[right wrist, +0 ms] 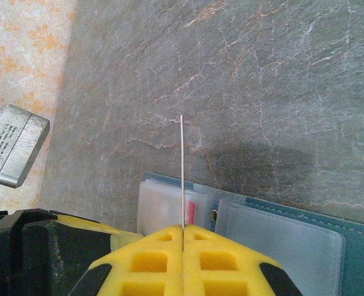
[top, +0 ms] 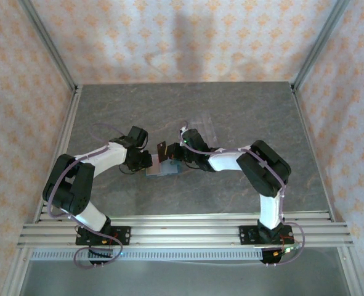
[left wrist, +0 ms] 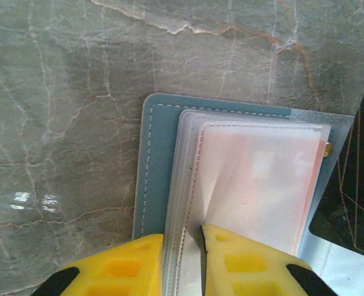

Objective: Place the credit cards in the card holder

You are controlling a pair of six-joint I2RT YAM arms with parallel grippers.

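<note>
Left gripper [left wrist: 182, 239], with yellow fingers, is part open over the clear sleeves of the open teal soft card holder [left wrist: 154, 160], which lies flat mid-table between the arms. Right gripper [right wrist: 183, 233] pinches a thin dark card [top: 161, 151] edge-on over the sleeves; its markings are unreadable. Open grey marble-pattern table [left wrist: 58, 123] adjoins the holder's left edge.

Left arm [top: 101, 157] and right arm [top: 231, 161] had white links, black joints, lilac cables [top: 95, 131]; left gripper [left wrist: 182, 237] had yellow square-pocketed fingers [left wrist: 123, 268], black edge marks
</note>
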